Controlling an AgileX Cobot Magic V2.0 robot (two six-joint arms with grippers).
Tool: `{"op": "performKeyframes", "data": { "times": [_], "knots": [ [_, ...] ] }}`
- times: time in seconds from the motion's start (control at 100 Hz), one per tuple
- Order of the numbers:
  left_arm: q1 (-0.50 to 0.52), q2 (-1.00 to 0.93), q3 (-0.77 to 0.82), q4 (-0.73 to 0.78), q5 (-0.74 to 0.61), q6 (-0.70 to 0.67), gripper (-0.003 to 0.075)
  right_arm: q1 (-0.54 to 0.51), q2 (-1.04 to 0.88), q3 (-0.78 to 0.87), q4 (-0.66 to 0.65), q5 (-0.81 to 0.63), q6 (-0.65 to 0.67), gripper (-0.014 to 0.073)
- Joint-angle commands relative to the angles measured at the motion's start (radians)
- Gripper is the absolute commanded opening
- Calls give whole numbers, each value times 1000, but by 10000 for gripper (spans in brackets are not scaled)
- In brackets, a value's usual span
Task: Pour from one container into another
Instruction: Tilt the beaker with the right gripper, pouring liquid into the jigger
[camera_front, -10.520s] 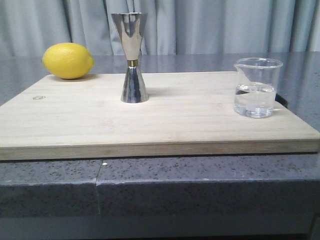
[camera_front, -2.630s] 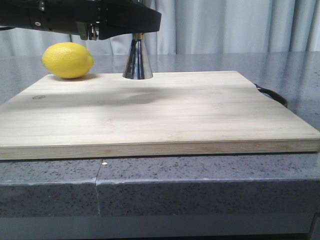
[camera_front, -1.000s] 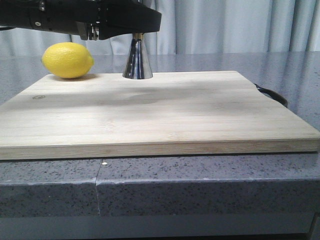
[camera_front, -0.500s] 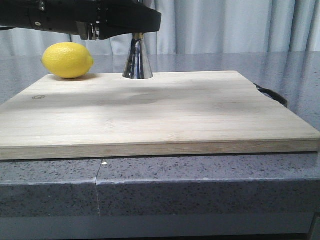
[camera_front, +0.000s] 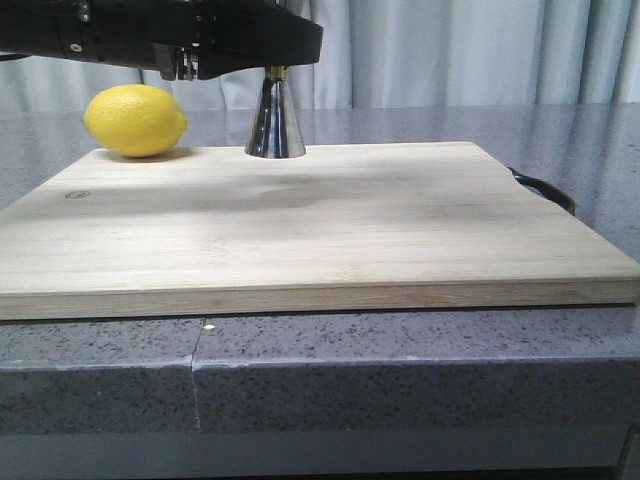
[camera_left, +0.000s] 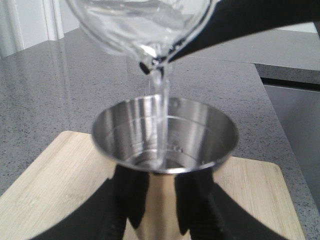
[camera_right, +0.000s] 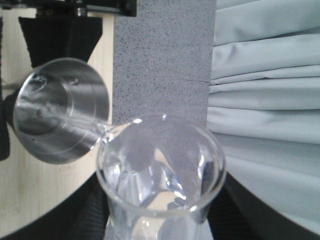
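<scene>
Beaker (camera_right: 160, 170) tilted above jigger (camera_left: 165, 145), grasped by right pincer (camera_right: 155, 220) — thin stream falling into cup. Left pincer (camera_left: 160, 210) clenched on jigger waist, over board (camera_front: 320, 220). Risk: steeper tilt — stream overshoots rim, spills on board; cup may overfill.

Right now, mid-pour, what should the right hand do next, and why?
Probably hold the beaker tilted a little longer: a thin stream is running from its lip into the jigger, liquid remains in the beaker, and the jigger's bowl looks far from full.
</scene>
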Motion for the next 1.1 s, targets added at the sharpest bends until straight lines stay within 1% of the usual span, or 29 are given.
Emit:
{"op": "performKeyframes", "data": {
  "times": [0.0,0.55,1.09],
  "knots": [
    [-8,-39,-33,-82,113,-8,188,0,-36,-36,-39,-69,-21,318],
    [-8,-39,-33,-82,113,-8,188,0,-36,-36,-112,-120,-28,318],
    [-8,-39,-33,-82,113,-8,188,0,-36,-36,-117,-122,-28,318]
  ]
}}
